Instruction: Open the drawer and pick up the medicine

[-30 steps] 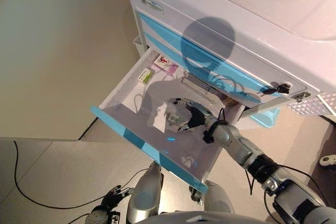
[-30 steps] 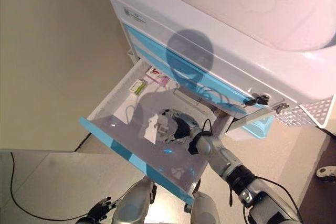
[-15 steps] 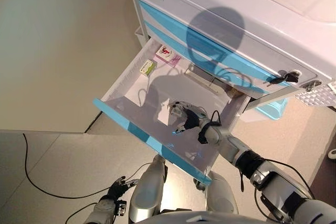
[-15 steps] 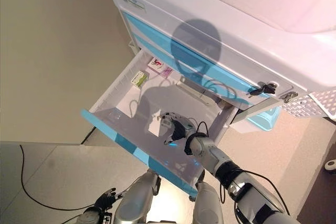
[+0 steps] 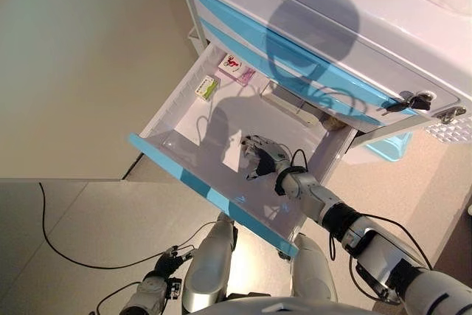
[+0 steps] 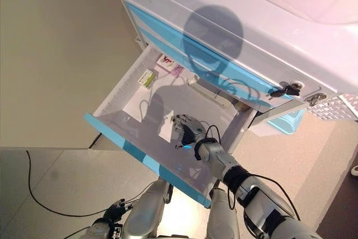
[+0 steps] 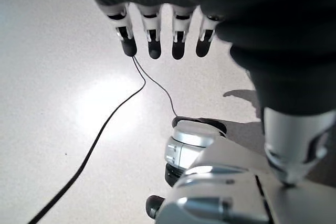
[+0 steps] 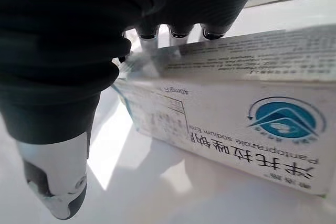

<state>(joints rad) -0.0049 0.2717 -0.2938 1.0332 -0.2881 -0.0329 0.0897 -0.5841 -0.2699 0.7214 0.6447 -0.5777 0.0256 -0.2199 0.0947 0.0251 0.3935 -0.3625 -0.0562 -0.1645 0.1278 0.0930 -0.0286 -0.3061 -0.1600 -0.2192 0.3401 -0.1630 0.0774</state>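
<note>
Two small packets lie at the far end of the open drawer [image 5: 193, 108]: a green-and-white carton [image 5: 206, 88] against the side wall and a flat pink-edged packet [image 5: 234, 66] with a red mark beside it. The drawer is a shallow white tray with a smooth, glossy floor and a bright blue front strip, pulled well out from a white cabinet [image 5: 346, 27] whose other drawer fronts carry the same slanted blue bands. A long pale bar-shaped item [image 5: 291, 108] rests near the back of the tray, under the cabinet's edge.

The right hand [image 5: 262, 158] is inside the drawer, near its middle, at a white rectangular medicine box [image 8: 231, 114]. In the right wrist view the box is smooth cardboard with sharp edges, printed text and a round teal emblem; the silver fingers [image 8: 181, 38] reach over its top edge and the thumb [image 8: 55, 177] hangs apart below, clear of the carton, so the hand is laid on the box with no closed grasp showing. The box seems to sit on the drawer floor.

The left hand [image 7: 163, 35] hangs low over the pale, polished floor [image 7: 58, 103], fingers straight and relaxed, holding nothing.
</note>
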